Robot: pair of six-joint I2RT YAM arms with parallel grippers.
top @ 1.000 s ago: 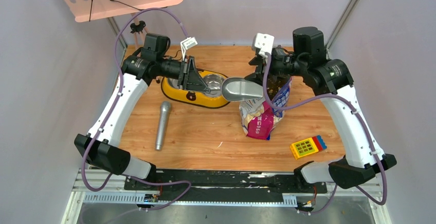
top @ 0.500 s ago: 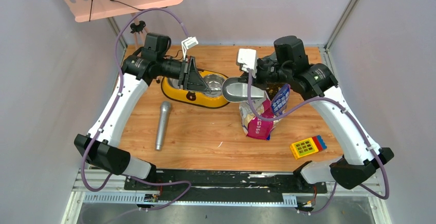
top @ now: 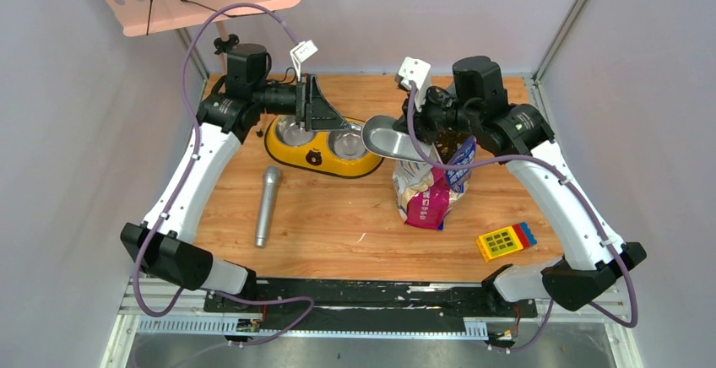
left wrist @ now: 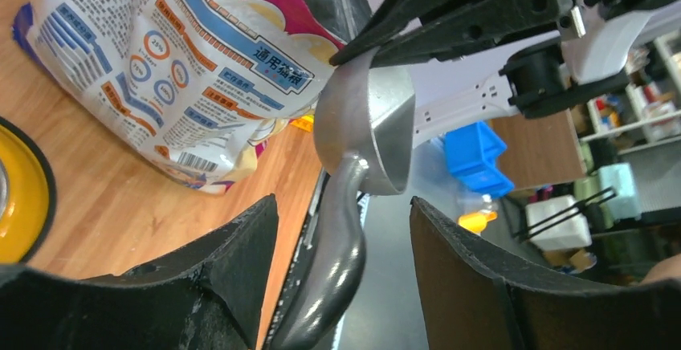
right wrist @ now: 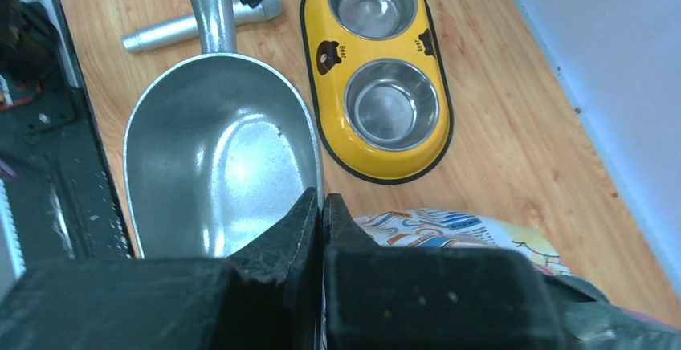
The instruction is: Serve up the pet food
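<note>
The left tool (left wrist: 344,229) has just released, its jaws spread around the handle of the metal scoop (right wrist: 217,149). The right tool (right wrist: 321,213) now clamps the rim, holding the scoop while the left tool re-grips the handle.

overhead view looks down from behind; both close wrist views share the scoop (right wrist: 217,153).

Scoop (left wrist: 365,137): handle end cut by bottom edge.
Feeder (left wrist: 20,197): mostly beyond the left edge.
Pet food (top: 452,142): mostly hidden inside the bag (top: 426,203).
</note>
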